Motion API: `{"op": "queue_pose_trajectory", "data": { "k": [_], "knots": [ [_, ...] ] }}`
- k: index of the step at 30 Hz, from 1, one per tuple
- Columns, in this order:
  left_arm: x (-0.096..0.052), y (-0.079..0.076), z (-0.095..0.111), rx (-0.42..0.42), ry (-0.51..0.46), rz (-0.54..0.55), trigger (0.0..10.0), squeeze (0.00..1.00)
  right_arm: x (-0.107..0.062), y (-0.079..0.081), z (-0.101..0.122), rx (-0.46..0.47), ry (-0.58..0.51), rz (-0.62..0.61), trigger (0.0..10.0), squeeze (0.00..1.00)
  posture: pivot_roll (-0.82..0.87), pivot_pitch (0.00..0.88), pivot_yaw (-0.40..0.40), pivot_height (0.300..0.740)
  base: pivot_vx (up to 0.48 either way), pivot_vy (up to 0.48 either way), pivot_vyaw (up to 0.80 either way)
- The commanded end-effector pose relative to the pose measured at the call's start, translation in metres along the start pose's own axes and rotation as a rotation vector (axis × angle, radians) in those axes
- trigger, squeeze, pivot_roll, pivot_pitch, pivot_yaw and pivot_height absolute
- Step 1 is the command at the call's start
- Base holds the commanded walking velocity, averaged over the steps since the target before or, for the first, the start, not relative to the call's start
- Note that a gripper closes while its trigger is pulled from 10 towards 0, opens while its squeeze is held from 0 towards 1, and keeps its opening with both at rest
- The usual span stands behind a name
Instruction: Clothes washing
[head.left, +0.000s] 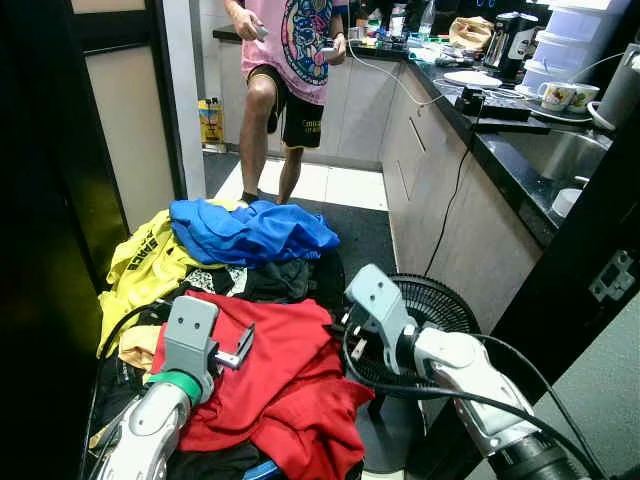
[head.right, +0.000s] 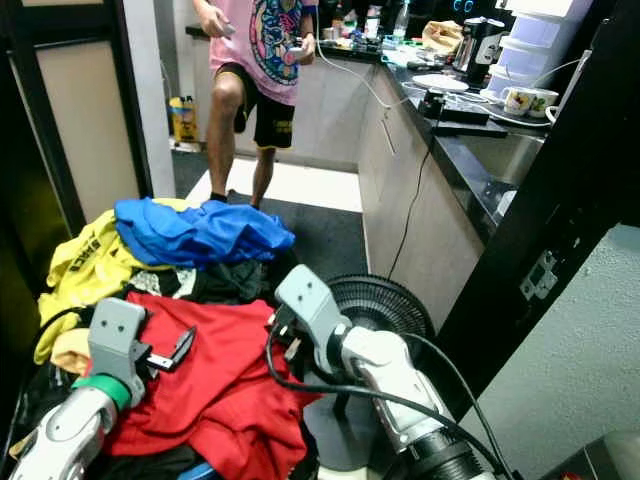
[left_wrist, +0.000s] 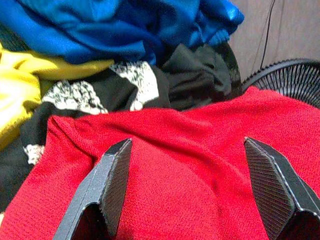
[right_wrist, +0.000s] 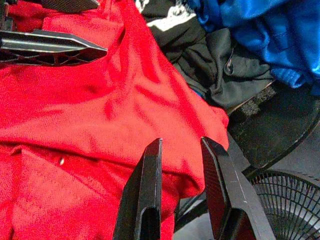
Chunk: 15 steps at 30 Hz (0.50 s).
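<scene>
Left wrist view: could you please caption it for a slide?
Open left end effector poised over red garment, blue garment beyond.

A dark floor (head.left: 360, 235) carries a clothes heap (head.left: 250, 330) and a black fan (head.left: 440, 300) just beside it.

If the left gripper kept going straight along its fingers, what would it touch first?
Most likely the red garment: the open left gripper points onto it, the black printed clothing lying beyond. Depth is hard to judge.

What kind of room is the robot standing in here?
Most likely a home kitchen doubling as a laundry corner: a dark counter with a sink, mugs and a kettle, plus a heap of clothes on the floor.
</scene>
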<state>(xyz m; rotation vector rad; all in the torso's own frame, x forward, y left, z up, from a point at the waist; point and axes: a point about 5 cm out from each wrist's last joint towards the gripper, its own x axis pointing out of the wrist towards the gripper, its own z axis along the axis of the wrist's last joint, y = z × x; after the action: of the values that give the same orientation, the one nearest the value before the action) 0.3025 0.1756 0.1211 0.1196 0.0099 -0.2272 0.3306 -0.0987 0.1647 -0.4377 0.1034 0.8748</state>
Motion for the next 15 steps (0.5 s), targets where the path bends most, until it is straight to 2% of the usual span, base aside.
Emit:
{"op": "queue_pose_trajectory", "data": {
  "k": [1, 4, 7, 8, 10, 11, 15],
  "knots": [
    [-0.002, -0.004, -0.005, 0.006, 0.035, -0.022, 10.0, 1.0, -0.002, 0.001, -0.001, -0.013, 0.008, 0.007, 10.0, 0.0, -0.02, 0.0, -0.059, 0.74, 0.0, 0.0, 0.0],
    [-0.003, -0.004, -0.006, 0.009, 0.048, -0.035, 10.0, 1.0, -0.002, 0.001, 0.0, -0.012, 0.011, 0.008, 10.0, 0.0, -0.02, 0.001, -0.06, 0.74, 0.0, 0.0, 0.0],
    [-0.005, -0.008, -0.015, 0.029, 0.136, -0.069, 10.0, 1.0, -0.003, 0.001, 0.001, -0.02, 0.015, 0.021, 10.0, 0.0, -0.02, 0.0, -0.061, 0.74, 0.0, 0.0, 0.0],
    [-0.007, -0.009, -0.022, 0.028, 0.192, -0.087, 10.0, 0.55, -0.003, 0.001, 0.002, -0.026, 0.016, 0.026, 10.0, 0.0, -0.02, 0.0, -0.062, 0.74, 0.0, 0.0, 0.0],
    [-0.008, -0.011, -0.026, 0.027, 0.227, -0.097, 10.0, 0.55, -0.003, 0.002, 0.002, -0.031, 0.018, 0.03, 10.0, 0.0, -0.02, 0.0, -0.062, 0.74, 0.0, 0.0, 0.0],
    [-0.009, -0.012, -0.028, 0.009, 0.253, -0.107, 10.0, 0.0, -0.004, 0.002, 0.003, -0.036, 0.019, 0.036, 10.0, 0.0, -0.03, 0.0, -0.063, 0.74, 0.0, 0.0, 0.0],
    [-0.01, -0.013, -0.029, -0.005, 0.268, -0.113, 10.0, 0.0, -0.004, 0.002, 0.004, -0.043, 0.022, 0.048, 10.0, 0.0, -0.03, 0.0, -0.066, 0.74, 0.0, 0.0, 0.0]
  ]
}}
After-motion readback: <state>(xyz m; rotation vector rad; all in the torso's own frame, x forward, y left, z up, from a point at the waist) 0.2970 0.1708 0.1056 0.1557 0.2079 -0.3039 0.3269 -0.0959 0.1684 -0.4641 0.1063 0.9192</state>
